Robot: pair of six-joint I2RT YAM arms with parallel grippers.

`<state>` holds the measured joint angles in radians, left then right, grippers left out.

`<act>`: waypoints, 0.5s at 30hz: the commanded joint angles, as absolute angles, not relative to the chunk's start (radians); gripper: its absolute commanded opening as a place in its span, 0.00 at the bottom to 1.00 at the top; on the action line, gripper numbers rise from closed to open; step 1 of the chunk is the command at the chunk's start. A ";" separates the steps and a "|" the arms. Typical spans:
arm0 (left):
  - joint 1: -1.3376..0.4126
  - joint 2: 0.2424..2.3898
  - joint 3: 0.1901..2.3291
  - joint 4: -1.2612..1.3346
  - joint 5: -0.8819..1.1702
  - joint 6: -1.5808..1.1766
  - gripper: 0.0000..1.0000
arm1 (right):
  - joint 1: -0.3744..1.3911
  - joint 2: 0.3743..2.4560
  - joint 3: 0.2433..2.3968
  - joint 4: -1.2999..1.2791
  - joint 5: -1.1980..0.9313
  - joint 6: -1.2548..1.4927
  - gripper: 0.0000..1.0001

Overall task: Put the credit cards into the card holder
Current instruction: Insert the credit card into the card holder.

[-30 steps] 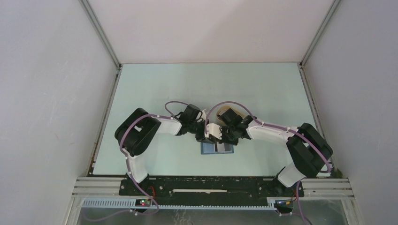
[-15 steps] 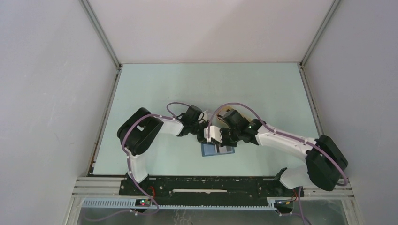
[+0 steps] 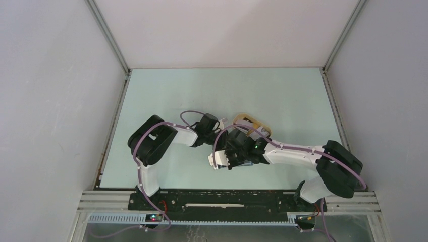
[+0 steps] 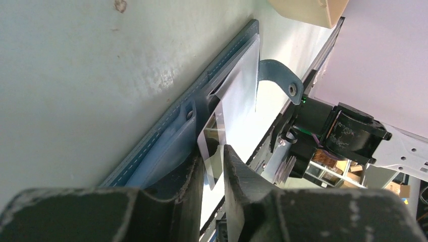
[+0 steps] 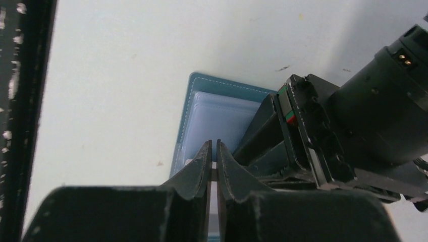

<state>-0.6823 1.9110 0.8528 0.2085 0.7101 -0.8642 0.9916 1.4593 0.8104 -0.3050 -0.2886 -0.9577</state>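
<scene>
Card holder: your teal card holder lies open on the desk, just past the right jaws at their 12 o'clock. You see only one stitched corner and a pale inner pocket. The rest is cut off by the fingers and by the left arm's black body at 3 o'clock.
Overhead view: you get almost nothing of the holder here. The right wrist sits over it, where the two arms meet near the middle of the desk.
Credit card: a whitish-grey credit card slants out of the holder's inner pocket. The pocket lip hides how deep it sits.
Left gripper: the jaws of your left gripper stand a little apart, with the card's near end in the gap. You cannot tell whether the pads press on it.
Right gripper: the jaws of your right gripper are closed to a hairline slit, with the tips over the holder's near edge. The fingers hide whether anything thin is nipped in that slit.
Snap tab: the snap tab curls up off the holder's outer edge, clear of the desk, at about 2 o'clock from the left jaws.
Beige tray: the beige tray lies at 1 o'clock from the wrists in the overhead view, partly covered by the cable and the right wrist. The left wrist camera catches only a corner of it at the top edge.
Blur: under the right wrist, at 4 o'clock in the left wrist camera, there are shiny bits too blurred for you to name.
</scene>
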 commanded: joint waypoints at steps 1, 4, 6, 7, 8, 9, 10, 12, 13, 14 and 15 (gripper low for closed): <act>-0.686 1.939 0.848 0.202 0.676 -0.846 0.26 | 1.020 1.501 0.826 -0.230 -0.200 -0.967 0.14; -0.686 1.942 0.848 0.204 0.677 -0.845 0.27 | 1.030 1.529 0.828 -0.224 -0.168 -0.968 0.14; -0.686 1.941 0.848 0.204 0.678 -0.845 0.27 | 1.031 1.540 0.828 -0.227 -0.149 -0.971 0.14; -0.685 1.942 0.848 0.204 0.678 -0.844 0.27 | 1.031 1.545 0.828 -0.232 -0.143 -0.973 0.14; -0.686 1.942 0.848 0.204 0.678 -0.844 0.28 | 1.032 1.551 0.828 -0.235 -0.137 -0.976 0.14; -0.685 1.943 0.848 0.204 0.678 -0.843 0.28 | 1.031 1.557 0.828 -0.237 -0.132 -0.979 0.14; -0.684 1.943 0.848 0.204 0.679 -0.842 0.28 | 1.032 1.562 0.828 -0.240 -0.125 -0.981 0.14; -0.686 1.943 0.848 0.202 0.677 -0.840 0.29 | 1.031 1.575 0.828 -0.245 -0.110 -0.987 0.14; -0.685 1.942 0.848 0.201 0.677 -0.839 0.29 | 1.031 1.577 0.828 -0.249 -0.101 -0.988 0.13; -0.684 1.943 0.849 0.199 0.676 -0.838 0.30 | 1.031 1.579 0.828 -0.254 -0.093 -0.988 0.13; -0.685 1.945 0.850 0.193 0.674 -0.835 0.30 | 1.030 1.578 0.828 -0.260 -0.088 -0.987 0.13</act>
<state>-0.6823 1.9114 0.8528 0.2150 0.7155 -0.8642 1.0218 1.5726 0.8104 -0.2584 -0.1356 -0.9680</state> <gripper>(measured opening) 0.292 0.138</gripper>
